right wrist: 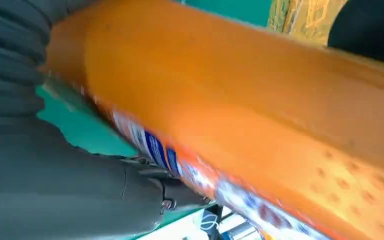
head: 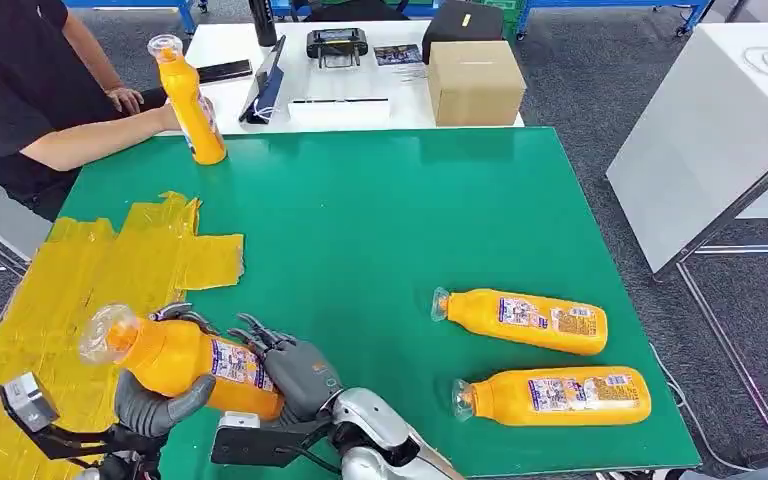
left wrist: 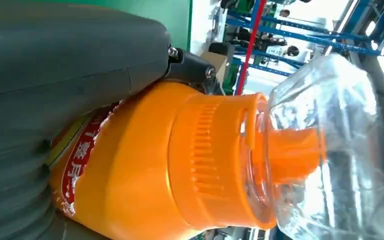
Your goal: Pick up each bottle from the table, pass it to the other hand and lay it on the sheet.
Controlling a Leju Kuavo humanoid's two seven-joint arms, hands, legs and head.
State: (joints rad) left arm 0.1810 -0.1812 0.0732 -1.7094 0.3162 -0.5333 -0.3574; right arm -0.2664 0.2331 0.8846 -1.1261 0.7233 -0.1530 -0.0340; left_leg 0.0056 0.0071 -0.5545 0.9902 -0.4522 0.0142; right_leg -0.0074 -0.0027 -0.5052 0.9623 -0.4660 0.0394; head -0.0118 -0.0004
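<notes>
Held bottle: an orange plastic bottle with a clear domed cap and a printed label [head: 175, 358] is off the table near the robot's body, tilted, cap end up and toward the yellow side, over the near edge where green meets yellow.
Left hand: the grey left hand [head: 155, 400] grips the bottle from below, its thick thumb [head: 182, 398] curled up across the orange body just under the shoulder; the left wrist view shows the ribbed orange collar and clear cap jutting past the fingers.
Right hand: the grey and silver right hand [head: 295, 368] sits at the bottle's base end, dark fingers [head: 252, 332] open and stretched out straight beside the bottle; both hands are at the bottle at once.
Sheet: a crinkled yellow sheet taped to the table [head: 80, 270] lies beyond and beside the left hand's fingers; no bottle lies on it.
Waiting bottles: two matching orange bottles lie on their sides on the green table top [head: 380, 220], well apart from the right hand's fingers, one farther [head: 522, 320], one nearer [head: 555, 395], caps pointing toward the hands.
Person: a person in a black top [head: 20, 90] sits at the far corner, one hand [head: 172, 115] holding a fourth orange bottle [head: 188, 100] upright on the green top.
Behind: a cardboard box [head: 475, 82] on a white table.
</notes>
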